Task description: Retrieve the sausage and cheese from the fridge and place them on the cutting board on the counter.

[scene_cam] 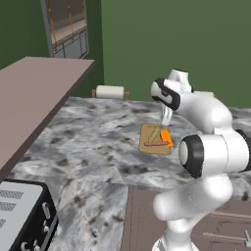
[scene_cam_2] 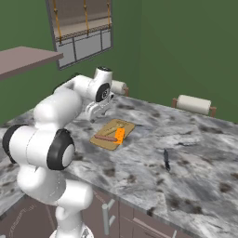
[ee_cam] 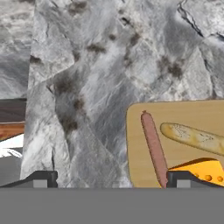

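The tan cutting board (scene_cam: pixel 153 133) lies on the marbled counter (scene_cam: pixel 98 142). On it rest the reddish-brown sausage (scene_cam: pixel 156 144) and, beside it, the orange cheese (scene_cam: pixel 166 137), together with a pale bread-like stick (ee_cam: pixel 192 136). From the other side I see the same cutting board (scene_cam_2: pixel 122 125), sausage (scene_cam_2: pixel 106 138) and cheese (scene_cam_2: pixel 120 135). My gripper (scene_cam: pixel 166 117) hovers just above the board's far edge, open and holding nothing. In the hand view the gripper (ee_cam: pixel 113 180) stands wide, one fingertip (ee_cam: pixel 183 179) over the sausage (ee_cam: pixel 154 146) and cheese (ee_cam: pixel 203 168). The fridge is out of view.
A paper towel roll (scene_cam: pixel 110 92) stands at the back wall, and another (scene_cam_2: pixel 193 104) further right. A toaster (scene_cam: pixel 24 215) sits at the near left under a brown shelf (scene_cam: pixel 34 93). A small dark object (scene_cam_2: pixel 166 158) lies right of the board. Drawers (scene_cam_2: pixel 111 214) run below the counter's edge.
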Motion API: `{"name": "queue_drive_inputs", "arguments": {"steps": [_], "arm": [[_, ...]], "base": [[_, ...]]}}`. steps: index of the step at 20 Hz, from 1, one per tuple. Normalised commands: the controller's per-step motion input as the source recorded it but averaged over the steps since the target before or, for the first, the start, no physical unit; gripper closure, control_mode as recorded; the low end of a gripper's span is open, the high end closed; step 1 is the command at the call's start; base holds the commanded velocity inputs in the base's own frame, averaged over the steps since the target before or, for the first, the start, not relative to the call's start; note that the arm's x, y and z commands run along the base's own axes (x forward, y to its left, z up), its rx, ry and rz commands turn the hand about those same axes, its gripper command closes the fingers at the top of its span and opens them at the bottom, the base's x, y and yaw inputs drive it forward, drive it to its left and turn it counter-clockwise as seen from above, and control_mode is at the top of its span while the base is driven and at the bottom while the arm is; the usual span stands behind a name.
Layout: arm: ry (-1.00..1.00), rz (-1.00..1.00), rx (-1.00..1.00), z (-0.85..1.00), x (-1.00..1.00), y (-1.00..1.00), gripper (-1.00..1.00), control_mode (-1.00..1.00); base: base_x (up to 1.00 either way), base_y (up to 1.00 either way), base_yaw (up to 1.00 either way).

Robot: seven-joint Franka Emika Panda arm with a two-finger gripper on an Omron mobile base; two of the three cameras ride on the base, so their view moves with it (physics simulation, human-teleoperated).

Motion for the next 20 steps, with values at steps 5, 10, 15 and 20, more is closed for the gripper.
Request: {"name": "queue_drive_inputs", "arguments": {"steps": [5, 10, 15, 20], "arm": [[0.07, -0.04, -0.12, 0.27, -0.7, -0.06, -1.0, -1.0], [-0.07, 0.0, -0.02, 0.3, -0.87, -0.02, -1.0, -1.0], [-0.24, -0.02, 0.0, 0.33, -0.91, -0.06, -1.0, -1.0], [-0.43, -0.01, 0.0, 0.08, -1.0, -0.01, -1.0, -1.0]], "base": [[0.0, 0.0, 0.0], [0.0, 0.0, 0.0], [0.0, 0.0, 0.0], [0.0, 0.0, 0.0]]}}
